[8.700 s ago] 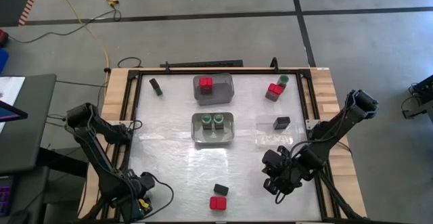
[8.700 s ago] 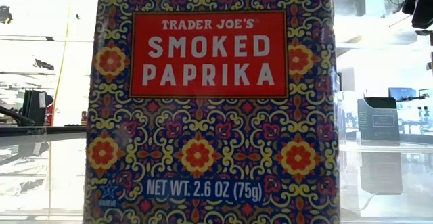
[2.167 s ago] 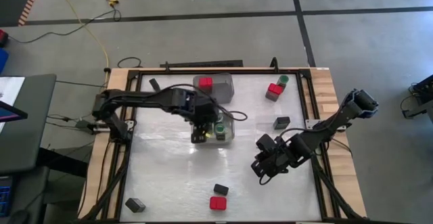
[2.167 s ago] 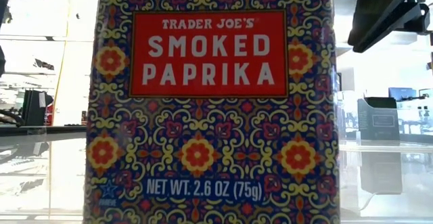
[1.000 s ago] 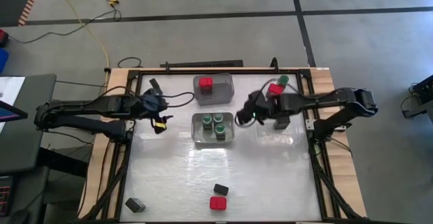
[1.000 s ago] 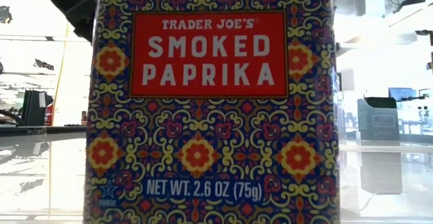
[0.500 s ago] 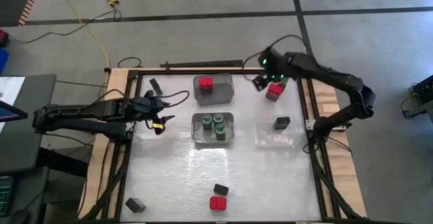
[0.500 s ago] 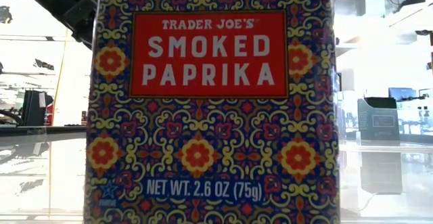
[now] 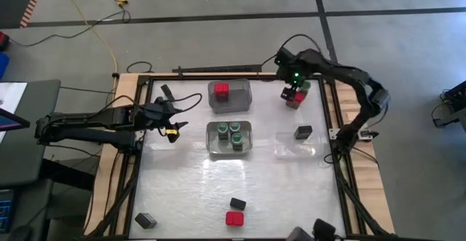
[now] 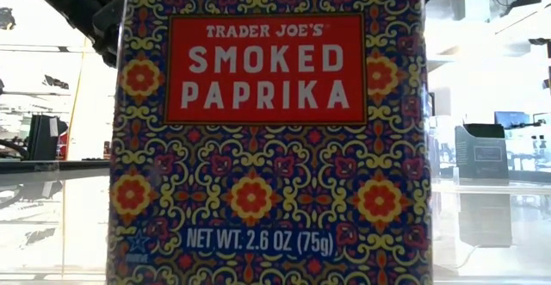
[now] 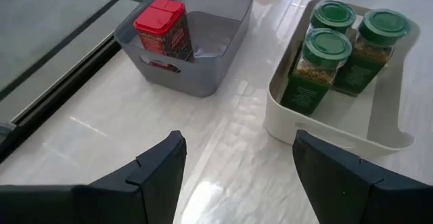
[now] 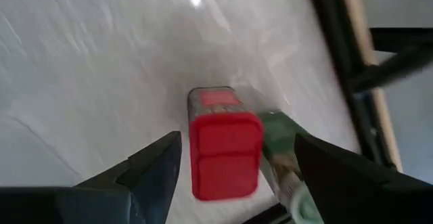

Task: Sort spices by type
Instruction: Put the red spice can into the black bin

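Right gripper hovering spread over the red-topped tin at the table's far right corner, green-lidded jar touching beside it. Tin looking rigid, light, probably slick; flat sides are offering the best hold. Left gripper waiting, spread.

A smoked paprika tin fills the low view, its top and base cut off, hiding the middle of the bench behind it. In the right wrist view a green-lidded jar is blurred and half hidden behind a red-topped tin. From above, the right hand covers part of that pair; labels on every container are too small to read.
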Available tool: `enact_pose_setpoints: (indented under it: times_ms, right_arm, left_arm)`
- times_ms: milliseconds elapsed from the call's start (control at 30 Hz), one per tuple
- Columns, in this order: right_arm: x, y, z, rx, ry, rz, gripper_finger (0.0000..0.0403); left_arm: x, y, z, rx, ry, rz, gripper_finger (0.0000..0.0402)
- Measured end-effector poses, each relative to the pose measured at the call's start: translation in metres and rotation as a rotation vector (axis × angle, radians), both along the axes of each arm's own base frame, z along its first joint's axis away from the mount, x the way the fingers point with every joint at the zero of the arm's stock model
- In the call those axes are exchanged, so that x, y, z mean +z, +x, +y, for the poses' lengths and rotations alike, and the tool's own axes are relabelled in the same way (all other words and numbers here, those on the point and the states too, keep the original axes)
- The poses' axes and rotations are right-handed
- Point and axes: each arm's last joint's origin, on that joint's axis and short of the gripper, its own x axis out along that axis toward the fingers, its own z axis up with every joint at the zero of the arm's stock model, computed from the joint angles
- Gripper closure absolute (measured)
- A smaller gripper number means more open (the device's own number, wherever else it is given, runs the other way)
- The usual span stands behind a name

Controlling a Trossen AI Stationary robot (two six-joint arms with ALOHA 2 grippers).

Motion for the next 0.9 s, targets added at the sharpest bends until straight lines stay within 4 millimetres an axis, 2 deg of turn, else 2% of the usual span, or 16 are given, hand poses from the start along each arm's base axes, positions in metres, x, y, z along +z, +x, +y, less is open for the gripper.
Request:
enact_pose_setpoints:
  times_ms: [200, 400, 767, 900]
  right_arm:
    - [-0.029, 0.007, -0.008, 0.047, 0.09, 0.099, 0.0086]
    - [-0.048, 0.008, -0.014, 0.043, 0.152, 0.161, 0.0086]
    - [-0.052, 0.002, -0.012, 0.055, 0.211, 0.231, 0.0088]
    - [-0.052, 0.001, -0.014, 0.048, 0.209, 0.229, 0.011]
  left_arm:
    - [0.0, 0.0, 0.001, 0.027, -0.033, -0.019, 0.0141]
    - [0.0, 0.0, 0.001, 0.04, -0.05, -0.029, 0.0141]
    - [0.0, 0.0, 0.001, 0.041, -0.05, -0.029, 0.0141]
    - [0.0, 0.0, 0.001, 0.041, -0.05, -0.029, 0.0141]
